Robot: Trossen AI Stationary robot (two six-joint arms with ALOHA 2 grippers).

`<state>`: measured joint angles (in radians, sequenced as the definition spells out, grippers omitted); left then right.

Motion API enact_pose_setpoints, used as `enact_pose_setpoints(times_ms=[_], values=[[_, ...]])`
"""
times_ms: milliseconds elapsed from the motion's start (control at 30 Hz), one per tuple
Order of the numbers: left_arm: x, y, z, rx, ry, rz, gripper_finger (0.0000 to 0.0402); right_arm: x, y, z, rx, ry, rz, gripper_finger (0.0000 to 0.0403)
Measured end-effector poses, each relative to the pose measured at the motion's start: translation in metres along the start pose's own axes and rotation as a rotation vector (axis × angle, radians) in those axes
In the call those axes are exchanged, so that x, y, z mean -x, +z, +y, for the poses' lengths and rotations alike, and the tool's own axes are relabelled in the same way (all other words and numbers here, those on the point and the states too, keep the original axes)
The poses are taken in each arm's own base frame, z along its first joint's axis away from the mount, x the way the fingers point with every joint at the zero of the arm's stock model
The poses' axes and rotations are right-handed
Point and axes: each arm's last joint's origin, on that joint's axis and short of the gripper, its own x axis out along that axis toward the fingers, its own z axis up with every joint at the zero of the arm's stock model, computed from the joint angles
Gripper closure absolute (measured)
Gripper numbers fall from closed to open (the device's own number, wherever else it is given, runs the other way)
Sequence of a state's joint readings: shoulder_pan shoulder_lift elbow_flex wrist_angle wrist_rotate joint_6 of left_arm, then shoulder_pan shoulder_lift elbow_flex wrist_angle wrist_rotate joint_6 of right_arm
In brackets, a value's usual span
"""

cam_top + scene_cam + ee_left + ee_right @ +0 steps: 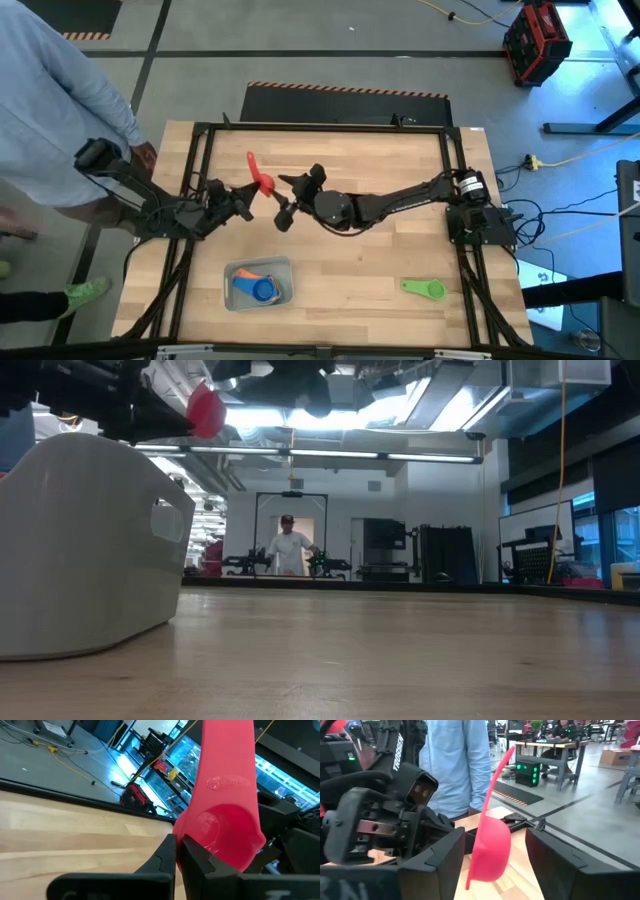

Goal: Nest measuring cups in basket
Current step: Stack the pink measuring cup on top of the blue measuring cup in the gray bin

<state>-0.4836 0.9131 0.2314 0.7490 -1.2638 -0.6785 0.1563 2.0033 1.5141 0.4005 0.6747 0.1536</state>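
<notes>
My left gripper [243, 196] is clamped on the pink cup [262, 181], held above the table. My right gripper [492, 865] stands open around its bowl. Below and to the near side lies the basket [258, 268], the green cup [424, 289] farther off.

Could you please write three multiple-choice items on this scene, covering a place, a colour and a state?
1. Where does the green measuring cup lie?
A. in the basket
B. on the bare table right of the basket
C. in a gripper

2. What colour is the cup held in the air?
A. pink
B. yellow
C. purple

3. How is the left gripper?
A. open wide
B. shut on the pink cup
C. out of view

Answers:
1 B, it lies alone on the wood.
2 A, both wrist views show it pink.
3 B, its fingers pinch the cup's rim, while the right gripper straddles the cup, open.
</notes>
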Motion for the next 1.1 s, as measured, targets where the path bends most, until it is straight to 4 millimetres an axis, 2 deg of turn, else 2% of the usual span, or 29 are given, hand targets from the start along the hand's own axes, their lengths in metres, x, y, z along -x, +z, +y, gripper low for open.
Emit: enact_pose_setpoints(times_ms=[267,667,1100], values=[[-0.005,0.002,0.002,0.002,0.02,-0.021,0.0398,-0.001,0.0,-0.001,0.003,0.04,0.009,0.0188],[-0.012,0.004,0.001,0.016,-0.046,0.017,0.0398,-0.006,-0.007,-0.002,0.012,0.025,0.021,0.0194],[-0.013,0.001,0.0,0.007,-0.087,0.051,0.0397,-0.014,-0.01,-0.013,-0.019,-0.028,0.04,0.0194]])
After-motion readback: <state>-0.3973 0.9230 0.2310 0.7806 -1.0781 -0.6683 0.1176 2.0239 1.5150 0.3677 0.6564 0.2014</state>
